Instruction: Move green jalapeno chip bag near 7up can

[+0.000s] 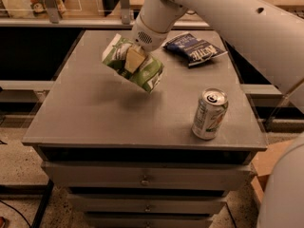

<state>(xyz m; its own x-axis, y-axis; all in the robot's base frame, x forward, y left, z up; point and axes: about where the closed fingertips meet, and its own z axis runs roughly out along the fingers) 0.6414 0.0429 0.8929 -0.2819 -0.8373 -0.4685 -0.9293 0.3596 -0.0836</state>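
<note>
The gripper hung above the left-centre of the table, closed on the green jalapeno chip bag, with one pale finger pressed flat across the bag's middle. The bag was clear of the surface, and a soft shadow lay on the tabletop just under it. It was tilted, its long axis running from upper left down to lower right, so the lower end pointed roughly toward the 7up can. The can stood upright near the table's front right edge, well apart from the bag, to the right of the gripper and nearer the camera. The coming move, as I judged it, turned on that diagonal: carry the bag right and forward, then set it down beside the can without knocking it. The dark blue chip bag lay behind, off that path.
</note>
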